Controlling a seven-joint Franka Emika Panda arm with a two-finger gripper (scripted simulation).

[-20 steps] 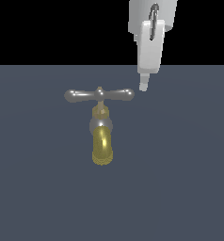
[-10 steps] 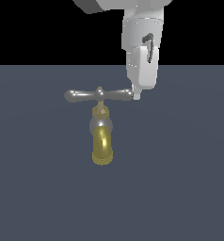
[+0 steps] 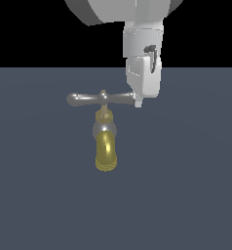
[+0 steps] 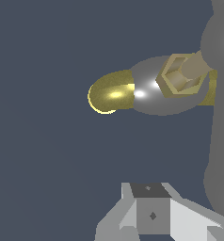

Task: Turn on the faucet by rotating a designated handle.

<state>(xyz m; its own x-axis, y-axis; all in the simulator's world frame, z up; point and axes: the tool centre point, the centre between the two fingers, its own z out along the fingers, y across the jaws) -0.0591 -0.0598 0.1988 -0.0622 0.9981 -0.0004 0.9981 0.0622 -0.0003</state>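
Hanging down from above, your white pincer (image 3: 138,103) is sitting at the exterior view's right end of the handle (image 3: 101,98), its tip touching or just beside that bulb; whether it is open or closed, you cannot tell. The faucet (image 3: 105,139) is standing on the dark grey counter (image 3: 186,185), its yellow-gold spout (image 3: 106,155) pointing toward the camera. Through the wrist view you are looking at the spout (image 4: 111,94), silver collar (image 4: 149,94) and brass hexagonal neck (image 4: 182,75).
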